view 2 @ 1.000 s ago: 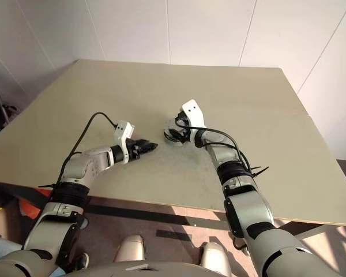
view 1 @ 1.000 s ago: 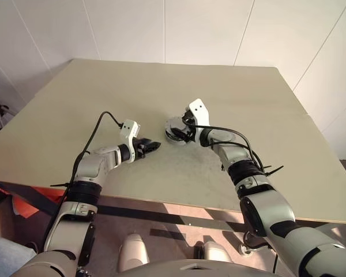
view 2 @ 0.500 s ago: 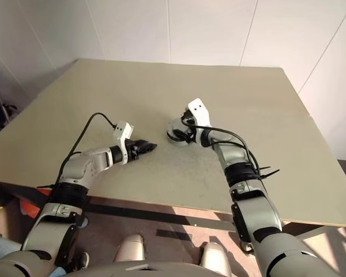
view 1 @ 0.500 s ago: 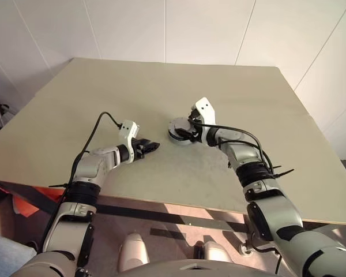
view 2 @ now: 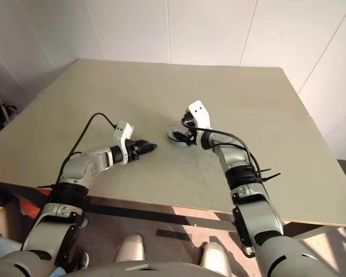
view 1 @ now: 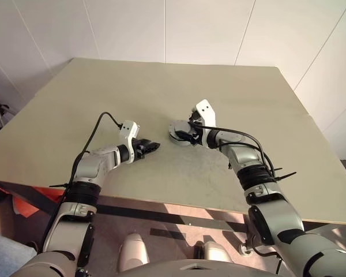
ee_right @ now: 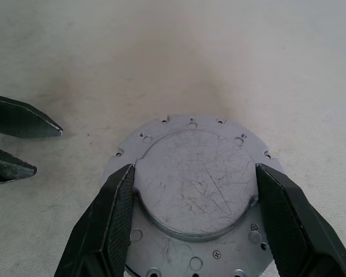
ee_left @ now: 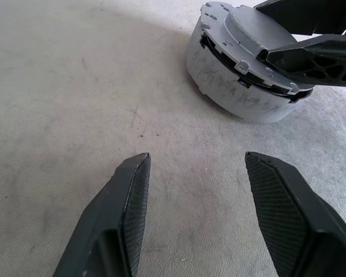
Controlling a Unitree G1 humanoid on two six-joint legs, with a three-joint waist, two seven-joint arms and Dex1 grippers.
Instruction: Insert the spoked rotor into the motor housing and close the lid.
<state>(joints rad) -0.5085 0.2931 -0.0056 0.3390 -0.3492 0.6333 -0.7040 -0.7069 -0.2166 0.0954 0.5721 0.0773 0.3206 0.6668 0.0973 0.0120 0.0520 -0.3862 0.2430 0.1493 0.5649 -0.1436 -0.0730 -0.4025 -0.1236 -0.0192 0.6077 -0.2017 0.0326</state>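
Observation:
The motor housing [ee_left: 230, 86], a round grey drum, stands on the table with the silver lid [ee_right: 193, 179] lying flat on top of it. My right gripper [ee_right: 194, 168] reaches over it from the right. Its two black fingers [ee_right: 118, 219] press against either side of the lid's raised centre. My left gripper [ee_left: 196, 156] hovers low over the table a short way left of the housing [view 1: 177, 131], open and empty, pointing at it. The spoked rotor is hidden.
The beige table [view 1: 161, 86] stretches wide around the housing on every side. Its front edge [view 1: 161, 202] runs just below my forearms. White walls stand behind the far edge.
My right forearm and elbow have swung out to the right, and the wrist has drawn slightly right with the housing under it. The left arm has kept still.

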